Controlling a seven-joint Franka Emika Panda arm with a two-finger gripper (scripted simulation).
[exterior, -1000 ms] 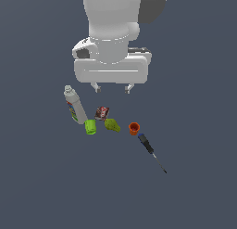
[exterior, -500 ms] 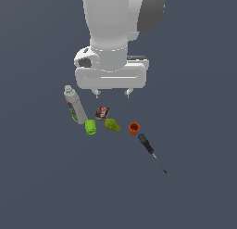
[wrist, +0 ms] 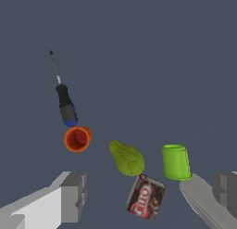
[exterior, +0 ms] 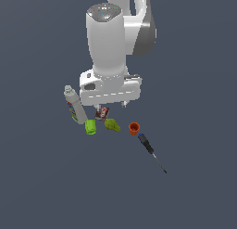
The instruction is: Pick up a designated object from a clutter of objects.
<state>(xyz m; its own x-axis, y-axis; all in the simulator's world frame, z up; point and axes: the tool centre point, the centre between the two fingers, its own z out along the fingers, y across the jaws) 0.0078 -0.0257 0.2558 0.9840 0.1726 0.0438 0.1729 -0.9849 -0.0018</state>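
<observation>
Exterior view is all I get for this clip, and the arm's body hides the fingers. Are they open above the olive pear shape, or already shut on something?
Observer: Open. In the wrist view the gripper has its fingers set wide apart, with nothing held between them.
Operator: The hand also covers part of the packet for me. Is the pear free of it?
Observer: Barely, if at all. In the wrist view a corner of the dark red-black packet comes right up to the wide end of the olive pear shape. I cannot tell whether they touch. The lime-green cup stands clearly apart from the pear.
</observation>
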